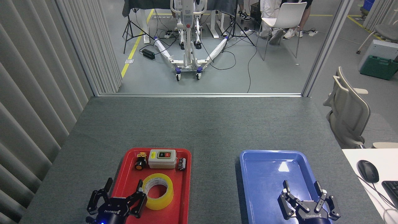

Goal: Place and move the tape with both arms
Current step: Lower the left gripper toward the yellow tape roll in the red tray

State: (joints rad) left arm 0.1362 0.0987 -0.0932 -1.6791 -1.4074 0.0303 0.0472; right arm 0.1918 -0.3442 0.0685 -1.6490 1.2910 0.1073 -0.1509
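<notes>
two trays, red (124, 183) and blue (264, 174) | tape (158, 190) lies flat in red | left gripper (123, 193) spread wide, not touching the roll | right gripper (303, 191) released, holding nothing | you centre the left over the roll before closing

- Your left gripper (124, 194) is black, with linked, jointed fingers (139, 190), white lettering and a blue light.
- Your right gripper (303, 190) is black too, with white lettering.
</notes>
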